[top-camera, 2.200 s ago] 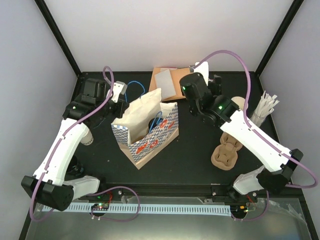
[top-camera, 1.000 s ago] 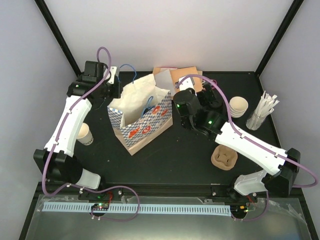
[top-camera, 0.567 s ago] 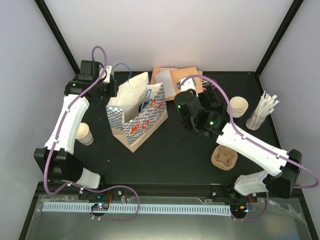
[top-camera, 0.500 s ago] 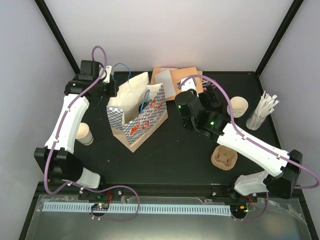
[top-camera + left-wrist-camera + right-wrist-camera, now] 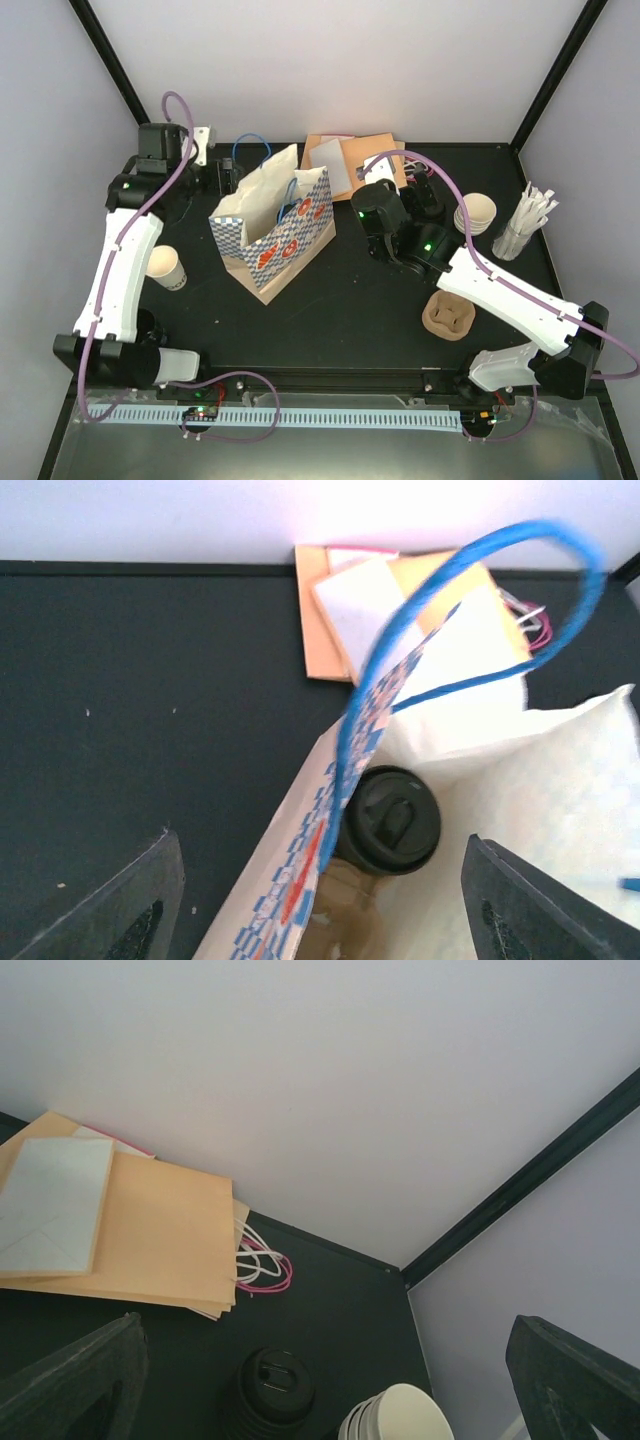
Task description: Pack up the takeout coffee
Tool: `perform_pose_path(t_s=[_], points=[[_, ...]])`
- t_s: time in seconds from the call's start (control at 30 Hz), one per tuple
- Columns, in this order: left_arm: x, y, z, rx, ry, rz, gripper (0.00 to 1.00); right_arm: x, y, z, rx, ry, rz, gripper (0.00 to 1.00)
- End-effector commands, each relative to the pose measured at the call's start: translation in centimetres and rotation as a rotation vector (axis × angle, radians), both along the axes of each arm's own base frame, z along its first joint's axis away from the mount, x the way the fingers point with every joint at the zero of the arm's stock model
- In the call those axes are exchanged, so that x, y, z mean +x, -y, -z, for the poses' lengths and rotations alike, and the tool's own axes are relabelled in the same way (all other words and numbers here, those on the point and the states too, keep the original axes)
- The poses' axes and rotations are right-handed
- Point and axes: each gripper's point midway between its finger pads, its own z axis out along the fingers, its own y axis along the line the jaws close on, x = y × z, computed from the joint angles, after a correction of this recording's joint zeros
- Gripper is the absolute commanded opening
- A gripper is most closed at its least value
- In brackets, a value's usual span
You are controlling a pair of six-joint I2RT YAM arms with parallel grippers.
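The takeout coffee point(image 5: 396, 820), a cup with a round black lid, stands upright inside the blue-checked paper bag point(image 5: 268, 240). In the left wrist view I look down into the bag's pale interior, and the bag's blue handle point(image 5: 452, 588) loops free above the rim. My left gripper point(image 5: 320, 890) hangs open over the bag's left wall with nothing between its fingers point(image 5: 140, 905). In the top view my left gripper point(image 5: 222, 176) sits just behind the bag's back-left corner. My right gripper point(image 5: 418, 186) is open and empty to the right of the bag.
An open paper cup point(image 5: 165, 267) stands left of the bag. Flat tan paper bags point(image 5: 350, 160) lie at the back. A stack of black lids point(image 5: 273, 1396) and nested cream cups point(image 5: 475, 213) stand right. A pulp carrier point(image 5: 450, 315) is in front of them, and a holder of stirrers point(image 5: 525, 222) is farther right.
My left gripper has opened and let go of the bag's blue handle, then drawn back to the left. The bag shifted slightly left. The right arm has barely moved.
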Motion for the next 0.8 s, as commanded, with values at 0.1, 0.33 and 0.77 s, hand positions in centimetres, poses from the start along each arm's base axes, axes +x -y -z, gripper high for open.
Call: perform_pose_path(t_s=[0.1,0.33,0.77], points=[[-3.8,0.7,-5.4,-0.074,0.118,0.038,0.82,-0.2,-0.1,0.2,-0.020,-0.005,-0.011,1.00],[-8.6,3.6,-8.3,-0.138,0.198,0.195,0.85,-0.4,-0.1,0.4,-0.068,0.047,-0.061,1.00],[-10.2,4.4,-8.6,-0.151,0.225,0.244,0.86,-3.4,-0.9,0.5,-0.185,0.207,-0.182,1.00]])
